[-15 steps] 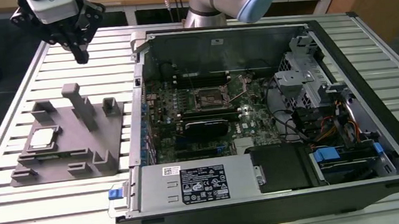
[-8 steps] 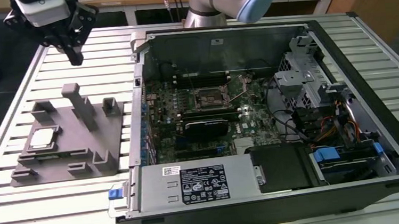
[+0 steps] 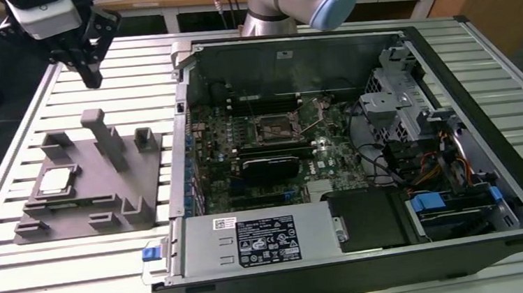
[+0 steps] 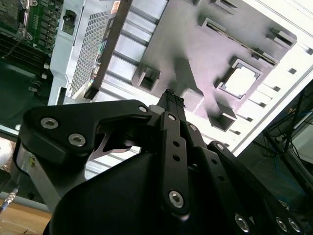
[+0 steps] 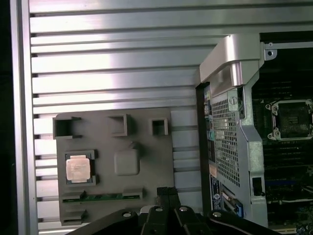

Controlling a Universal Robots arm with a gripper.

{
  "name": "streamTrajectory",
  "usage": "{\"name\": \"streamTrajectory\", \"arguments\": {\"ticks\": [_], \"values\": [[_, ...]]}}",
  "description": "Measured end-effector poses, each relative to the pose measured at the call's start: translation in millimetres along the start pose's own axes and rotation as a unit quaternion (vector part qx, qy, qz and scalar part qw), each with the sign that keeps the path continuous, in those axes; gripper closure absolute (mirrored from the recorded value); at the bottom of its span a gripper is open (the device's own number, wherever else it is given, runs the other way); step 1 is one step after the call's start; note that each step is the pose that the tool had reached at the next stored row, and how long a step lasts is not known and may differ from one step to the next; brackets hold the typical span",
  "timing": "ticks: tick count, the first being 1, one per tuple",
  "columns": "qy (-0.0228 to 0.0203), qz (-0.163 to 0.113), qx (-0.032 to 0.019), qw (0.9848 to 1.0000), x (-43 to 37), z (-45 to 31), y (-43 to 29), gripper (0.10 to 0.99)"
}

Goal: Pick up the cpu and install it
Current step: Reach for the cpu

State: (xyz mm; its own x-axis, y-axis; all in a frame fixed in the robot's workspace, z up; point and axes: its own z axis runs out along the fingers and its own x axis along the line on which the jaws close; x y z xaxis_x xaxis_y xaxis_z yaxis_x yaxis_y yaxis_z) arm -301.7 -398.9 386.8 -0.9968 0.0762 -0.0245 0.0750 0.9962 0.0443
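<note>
In the exterior view, hovers with gripper (image 3: 91,79) pinched shut and empty at 12 o'clock of the grey fixture (image 3: 107,200), cpu (image 3: 56,179) resting untouched in it, at 9 o'clock of the computer case (image 3: 292,60); seemingly the approach step, calling for opening centred above it.

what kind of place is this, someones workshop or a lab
Most likely a robotics lab or test cell, not a home workshop. A robot arm stands over a slatted metal table, an open computer case lies on it, and a grey fixture block beside the case holds the cpu.
</note>
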Motion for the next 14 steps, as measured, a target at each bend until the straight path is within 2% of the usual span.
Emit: {"name": "streamTrajectory", "arguments": {"ticks": [14], "values": [[0.0, 0.0, 0.0, 1.0, 16.9, 4.1, -1.5, 0.98]]}}
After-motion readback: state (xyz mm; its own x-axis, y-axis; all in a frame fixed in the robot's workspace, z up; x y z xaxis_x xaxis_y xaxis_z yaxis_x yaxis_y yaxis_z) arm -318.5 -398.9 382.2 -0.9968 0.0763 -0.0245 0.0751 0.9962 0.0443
